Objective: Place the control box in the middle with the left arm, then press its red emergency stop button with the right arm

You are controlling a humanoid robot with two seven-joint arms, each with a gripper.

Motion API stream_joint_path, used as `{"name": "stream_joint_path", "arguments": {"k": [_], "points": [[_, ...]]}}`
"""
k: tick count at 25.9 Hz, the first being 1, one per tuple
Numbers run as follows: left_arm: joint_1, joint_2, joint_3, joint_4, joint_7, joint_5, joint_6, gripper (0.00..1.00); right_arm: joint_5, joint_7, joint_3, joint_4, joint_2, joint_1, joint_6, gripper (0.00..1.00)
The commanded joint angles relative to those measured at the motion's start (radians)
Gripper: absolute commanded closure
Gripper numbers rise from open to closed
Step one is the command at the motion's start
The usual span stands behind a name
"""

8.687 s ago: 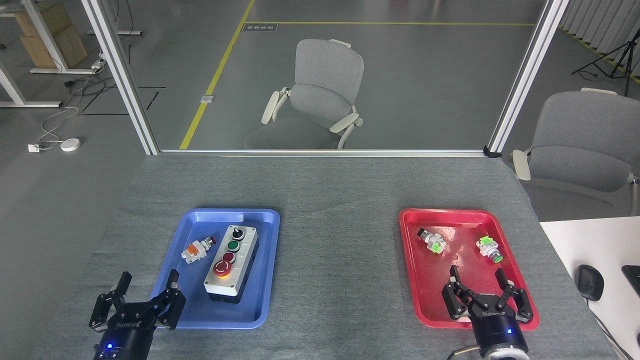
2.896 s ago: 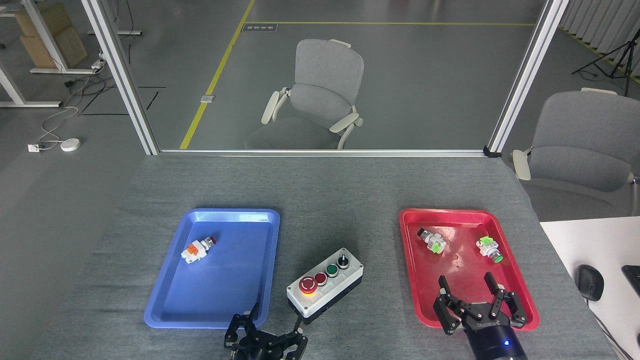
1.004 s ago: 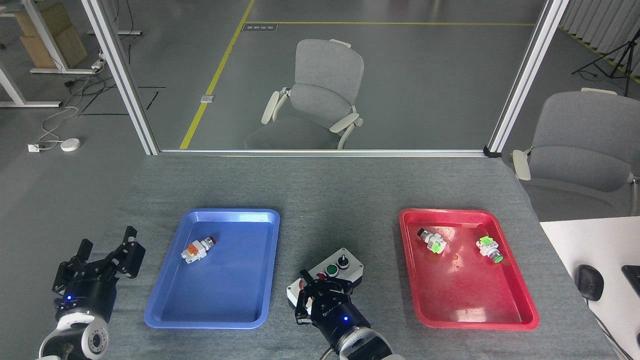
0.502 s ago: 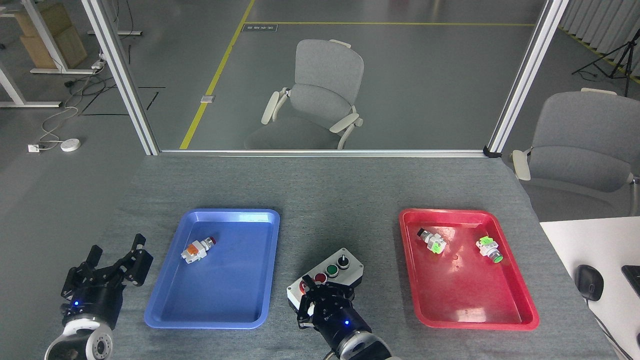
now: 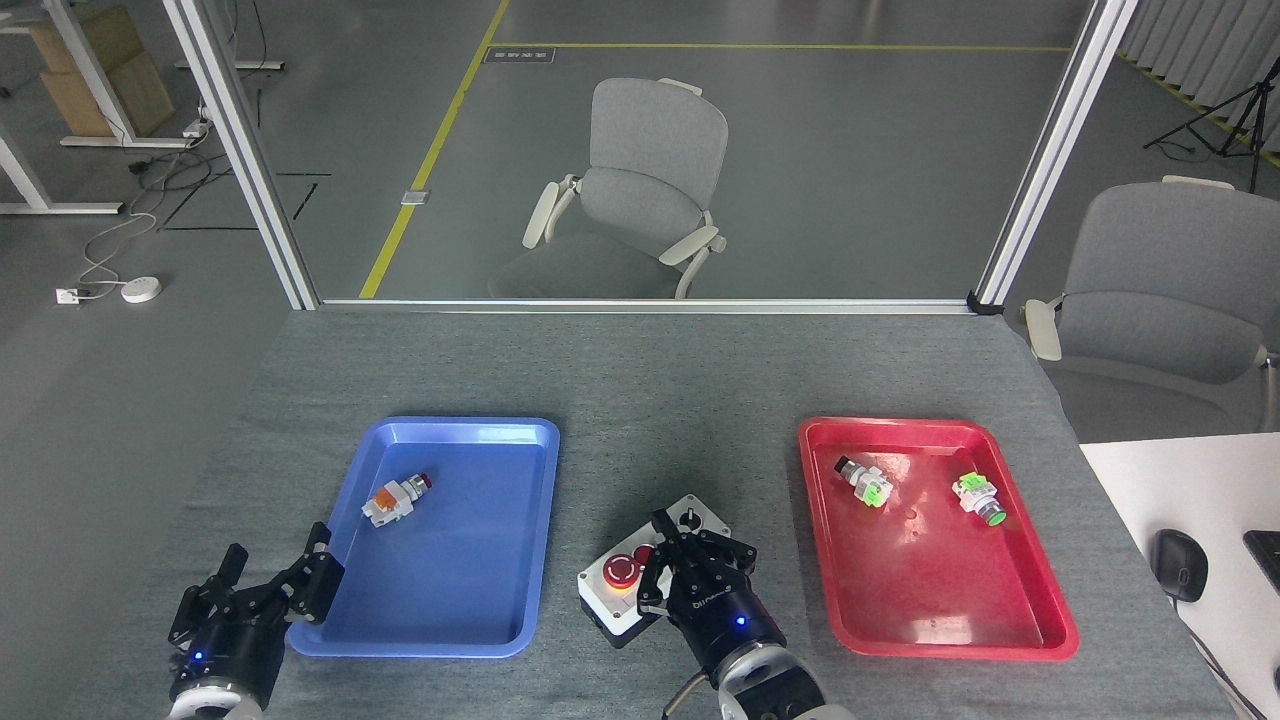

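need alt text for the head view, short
The control box sits on grey tabletop between a blue tray and a red tray; the right gripper hovers over it, beside the red emergency stop button.

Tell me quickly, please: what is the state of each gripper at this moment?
Left gripper: open, holding nothing, beside the blue tray.
Right gripper: over the control box, fingers close together; open or shut cannot be told.

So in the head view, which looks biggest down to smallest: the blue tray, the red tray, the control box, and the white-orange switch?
1. Blue tray and red tray: they look alike, so no ranking.
2. Control box, partly hidden by the right gripper.
3. White-orange switch, clearly smallest.
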Motion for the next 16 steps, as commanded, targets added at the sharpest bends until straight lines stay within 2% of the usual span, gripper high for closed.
{"name": "stream_joint_path", "arguments": {"k": [1,2,3,5,7,9,13,16], "points": [[0.001,-0.013,0.004,0.003,0.024,0.005,0.001,0.01,-0.004,-0.003,-0.095,-0.043,-0.031,0.053,-0.007,1.00],[0.000,-0.016,0.004,0.003,0.023,0.005,0.001,0.01,-0.004,-0.003,-0.131,-0.055,-0.039,0.075,-0.007,1.00],[0.000,-0.018,0.005,0.005,0.024,0.005,0.001,0.01,-0.004,-0.002,-0.167,-0.066,-0.045,0.096,-0.007,0.90],[0.001,-0.018,0.005,0.003,0.024,0.005,0.001,0.01,-0.004,-0.002,-0.250,-0.104,-0.073,0.142,-0.007,0.53],[0.000,-0.018,0.005,0.005,0.024,0.005,0.003,0.01,-0.004,-0.003,-0.339,-0.141,-0.097,0.190,-0.007,0.27],[0.001,-0.018,0.005,0.005,0.024,0.006,0.003,0.01,-0.006,-0.002,-0.407,-0.164,-0.113,0.224,-0.007,0.12],[0.000,-0.018,0.005,0.005,0.024,0.006,0.003,0.01,-0.018,-0.003,-0.522,-0.200,-0.143,0.273,-0.005,0.04],[0.000,-0.018,0.005,0.005,0.024,0.006,0.003,0.01,-0.078,-0.003,-0.572,-0.209,-0.145,0.284,-0.005,0.03]]}}
